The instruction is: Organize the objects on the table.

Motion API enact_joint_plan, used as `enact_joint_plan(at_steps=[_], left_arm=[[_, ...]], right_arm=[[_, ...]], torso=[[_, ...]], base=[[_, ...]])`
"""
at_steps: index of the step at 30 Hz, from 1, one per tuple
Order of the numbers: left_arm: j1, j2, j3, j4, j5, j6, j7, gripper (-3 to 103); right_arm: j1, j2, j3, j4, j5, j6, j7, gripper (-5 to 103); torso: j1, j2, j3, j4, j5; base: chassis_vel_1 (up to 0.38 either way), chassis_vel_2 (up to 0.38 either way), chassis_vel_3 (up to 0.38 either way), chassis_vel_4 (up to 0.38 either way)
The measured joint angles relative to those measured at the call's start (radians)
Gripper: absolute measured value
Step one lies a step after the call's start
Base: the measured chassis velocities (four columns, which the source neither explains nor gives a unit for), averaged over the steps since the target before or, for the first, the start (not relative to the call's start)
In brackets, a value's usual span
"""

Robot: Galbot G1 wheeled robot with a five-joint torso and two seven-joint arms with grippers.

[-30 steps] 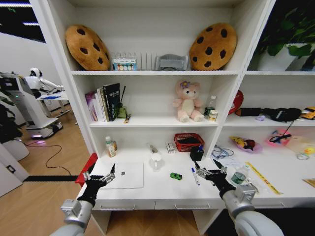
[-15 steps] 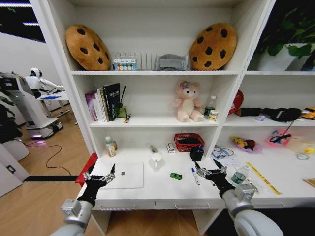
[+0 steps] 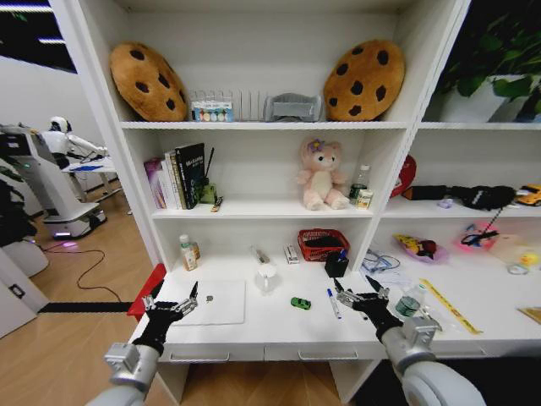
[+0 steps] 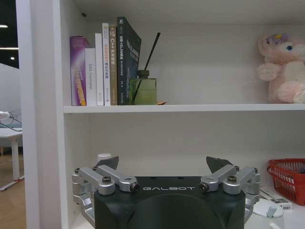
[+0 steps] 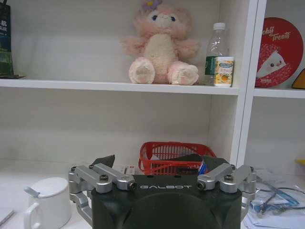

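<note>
Both sets of jaws are spread wide with nothing in them on my feed. Left gripper (image 3: 172, 303) hovers at 9 o'clock of the laptop (image 3: 213, 302); right gripper (image 3: 358, 295) sits between the marker (image 3: 331, 303) and teal can (image 3: 409, 304). Green car (image 3: 300, 303) rests mid-surface (image 3: 270, 326).

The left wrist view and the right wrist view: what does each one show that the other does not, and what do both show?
The left wrist view alone shows the row of books, the green diffuser bottle beside them, and the open left hand. The right wrist view alone shows the water bottle, the round red tin and the open right hand. Both show the pink plush bear on its shelf, and the red basket and the white lidded mug below.
</note>
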Motion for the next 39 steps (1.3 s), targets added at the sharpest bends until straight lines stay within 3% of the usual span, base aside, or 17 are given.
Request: enact_joint_plan(at_steps=[14,22,37,38,39], left_arm=[[0.0,0.0,0.0,0.0,0.0,0.0,0.0,100],[0.0,0.0,0.0,0.0,0.0,0.0,0.0,100],[0.0,0.0,0.0,0.0,0.0,0.0,0.0,100],[0.0,0.0,0.0,0.0,0.0,0.0,0.0,100],[0.0,0.0,0.0,0.0,0.0,0.0,0.0,100]], right_arm=[[-0.01,0.001,0.001,0.014,0.0,0.001,-0.001,100],[-0.019,0.004,-0.001,0.014,-0.017,0.022,-0.002,100],[-0.022,-0.032,-0.031,-0.008,-0.053,0.017,-0.055,100],[-0.021,-0.055,-0.039,-0.022,-0.057,0.016,-0.086,100],[-0.013,-0.124,-0.05,-0.048,-0.061,0.017,-0.173,100]], torso=[[0.0,0.0,0.0,-0.0002,-0.0007],[0.0,0.0,0.0,-0.0002,0.0009],[0.0,0.0,0.0,0.0001,-0.0005],[0.0,0.0,0.0,0.0,-0.0002],[0.0,0.0,0.0,-0.0002,0.0002]], base=[[-0.226,-0.229,0.23,0.223],[-0.263,-0.273,0.299,0.287],[0.02,0.005,0.009,-0.012],[0.0,0.0,0.0,0.0],[0.0,0.0,0.0,0.0]])
